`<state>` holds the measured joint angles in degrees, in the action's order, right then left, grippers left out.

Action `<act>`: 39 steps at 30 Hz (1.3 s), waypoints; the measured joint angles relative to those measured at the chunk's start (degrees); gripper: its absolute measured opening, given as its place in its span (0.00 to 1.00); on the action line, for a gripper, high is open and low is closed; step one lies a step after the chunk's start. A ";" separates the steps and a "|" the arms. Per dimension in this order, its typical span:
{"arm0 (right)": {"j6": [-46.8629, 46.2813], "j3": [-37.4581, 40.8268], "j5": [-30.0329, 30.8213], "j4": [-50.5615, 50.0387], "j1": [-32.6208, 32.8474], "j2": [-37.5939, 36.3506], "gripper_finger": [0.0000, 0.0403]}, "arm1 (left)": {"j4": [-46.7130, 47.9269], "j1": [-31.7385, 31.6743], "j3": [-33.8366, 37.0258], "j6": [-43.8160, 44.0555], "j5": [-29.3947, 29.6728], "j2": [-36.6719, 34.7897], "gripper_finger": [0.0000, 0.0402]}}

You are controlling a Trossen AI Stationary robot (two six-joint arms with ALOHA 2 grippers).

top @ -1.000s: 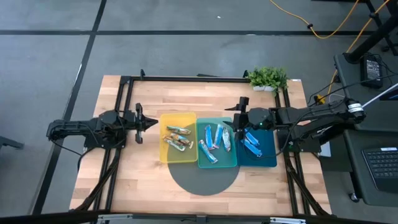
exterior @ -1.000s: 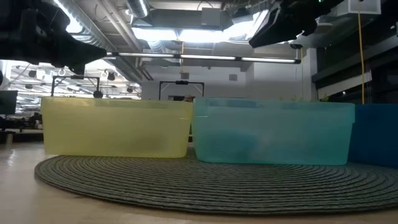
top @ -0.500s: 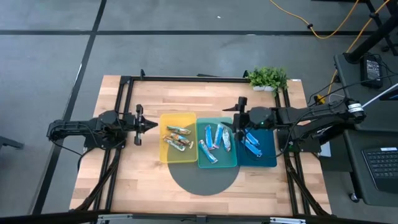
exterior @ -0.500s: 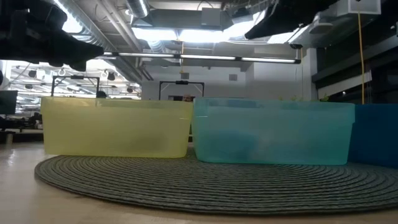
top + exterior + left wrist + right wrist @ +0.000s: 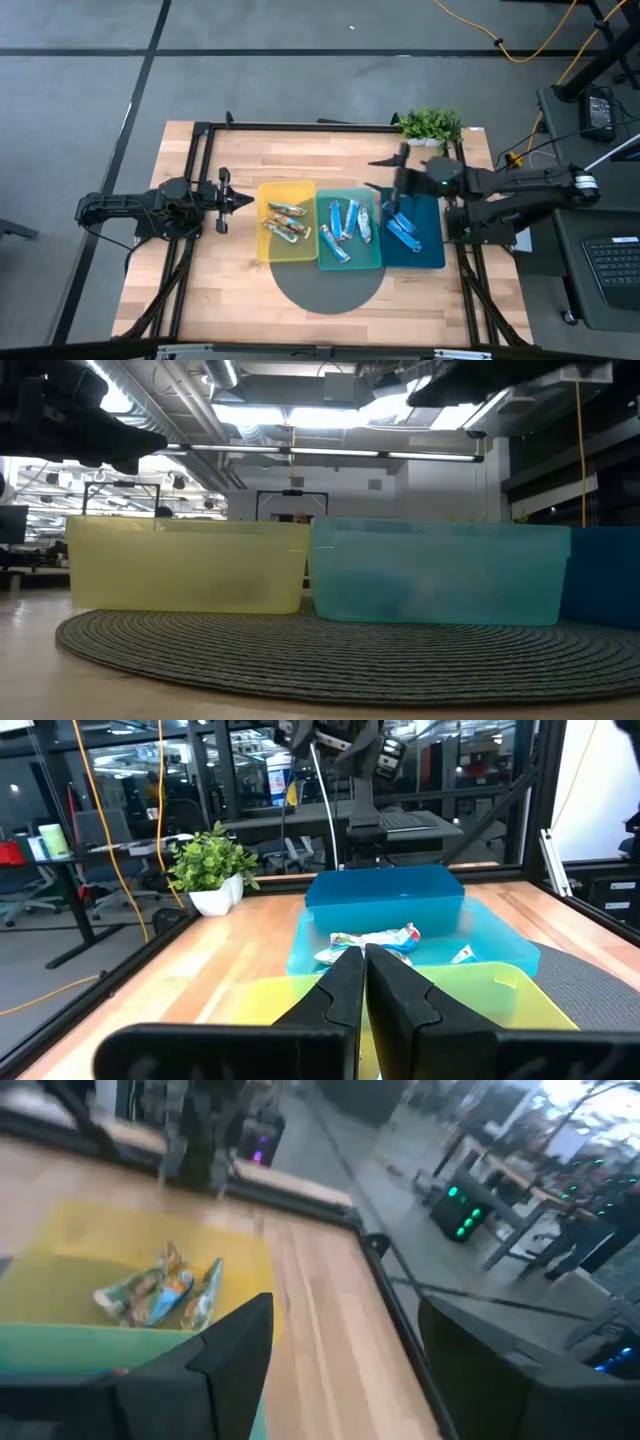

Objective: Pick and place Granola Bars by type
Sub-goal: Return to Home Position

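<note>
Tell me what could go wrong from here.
The open right gripper hangs by the far rim of the teal bin, near the potted plant; swinging home might clip either. The shut left gripper points at the yellow bin from close by, so a forward lurch could shove it.

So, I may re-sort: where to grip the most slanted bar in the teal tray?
Likely across the bar's narrow middle, from straight above: it lies flat on the tray floor, and the tray walls block a sideways approach.
</note>
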<state>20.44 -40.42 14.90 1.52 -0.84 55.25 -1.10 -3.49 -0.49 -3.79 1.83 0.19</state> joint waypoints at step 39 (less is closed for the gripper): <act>-1.96 40.03 -25.40 5.44 -2.01 -55.11 0.60 | -0.42 0.00 0.00 0.00 0.16 0.07 0.02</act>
<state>18.48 -0.38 -10.50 6.96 -2.85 0.14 -1.52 -3.49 -0.49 -3.79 1.99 0.25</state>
